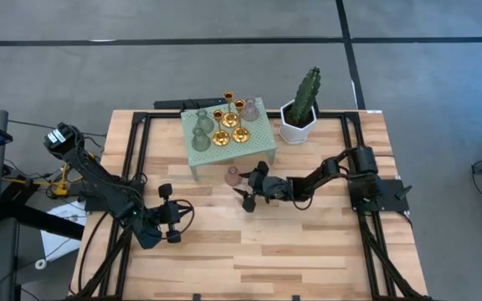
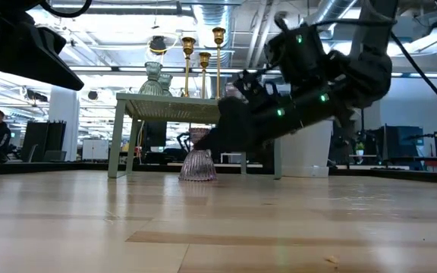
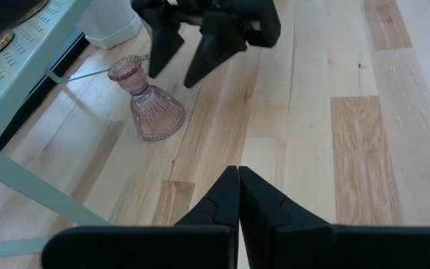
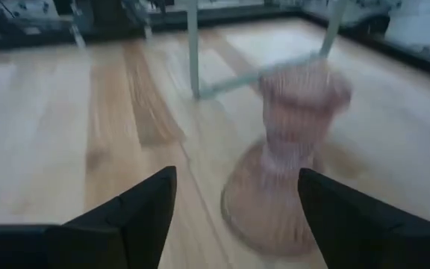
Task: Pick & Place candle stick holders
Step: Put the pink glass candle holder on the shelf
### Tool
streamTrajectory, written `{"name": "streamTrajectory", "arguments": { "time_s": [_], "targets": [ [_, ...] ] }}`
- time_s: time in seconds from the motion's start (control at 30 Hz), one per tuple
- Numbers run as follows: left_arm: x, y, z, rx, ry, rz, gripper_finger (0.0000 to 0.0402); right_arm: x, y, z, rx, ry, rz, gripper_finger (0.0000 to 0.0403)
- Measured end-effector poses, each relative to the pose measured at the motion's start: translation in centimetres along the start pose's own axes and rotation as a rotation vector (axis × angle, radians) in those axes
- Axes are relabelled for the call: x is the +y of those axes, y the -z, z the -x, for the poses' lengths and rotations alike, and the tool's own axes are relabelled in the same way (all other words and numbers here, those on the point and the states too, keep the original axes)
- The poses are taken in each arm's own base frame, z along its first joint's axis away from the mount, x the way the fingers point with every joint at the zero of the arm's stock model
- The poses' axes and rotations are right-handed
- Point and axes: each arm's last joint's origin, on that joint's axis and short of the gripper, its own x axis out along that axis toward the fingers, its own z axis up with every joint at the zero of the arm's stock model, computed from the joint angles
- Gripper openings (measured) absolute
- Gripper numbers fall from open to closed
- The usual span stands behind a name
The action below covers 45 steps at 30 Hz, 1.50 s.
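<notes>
Open workshop hall behind; pale butcher-block wooden worktop (image 1: 249, 251), smooth. Small mint-green perforated metal stand (image 1: 262, 138) at far centre. Right hand (image 1: 248, 199) gapes, released, beside the translucent pink ribbed glass candle holder (image 3: 148, 101) standing upright before it: light, brittle, slippery; take its narrow neck. Left hand (image 3: 239, 196) clenched, near-left

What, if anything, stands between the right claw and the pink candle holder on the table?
Nothing visible. The right claw, open, faces the pink holder across bare wood; the green stand lies behind the holder.
</notes>
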Motion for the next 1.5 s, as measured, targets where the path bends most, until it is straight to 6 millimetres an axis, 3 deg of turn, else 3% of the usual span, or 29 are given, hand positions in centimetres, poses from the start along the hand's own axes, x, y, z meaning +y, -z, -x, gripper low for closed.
{"name": "streamTrajectory", "arguments": {
  "time_s": [0.13, 0.4, 0.7, 1.5],
  "targets": [
    [0.0, 0.0, 0.0, 0.000, 0.000, -0.001, 0.0002, -0.1, -1.4, 0.0, -0.040, 0.019, 0.027, 0.0270],
    [0.0, 0.0, 0.0, 0.000, 0.000, 0.000, 0.0002, -2.0, -1.8, -1.0, -0.011, 0.085, 0.012, 0.0270],
    [0.0, 0.0, 0.0, 0.000, 0.000, 0.000, 0.0002, -1.4, -3.2, -1.8, -0.028, -0.002, 0.005, 0.0270],
    [0.0, 0.1, 0.0, 0.001, 0.000, 0.000, 0.0002, -2.6, -3.2, -2.3, 0.002, 0.009, -0.031, 0.0270]
  ]
}}
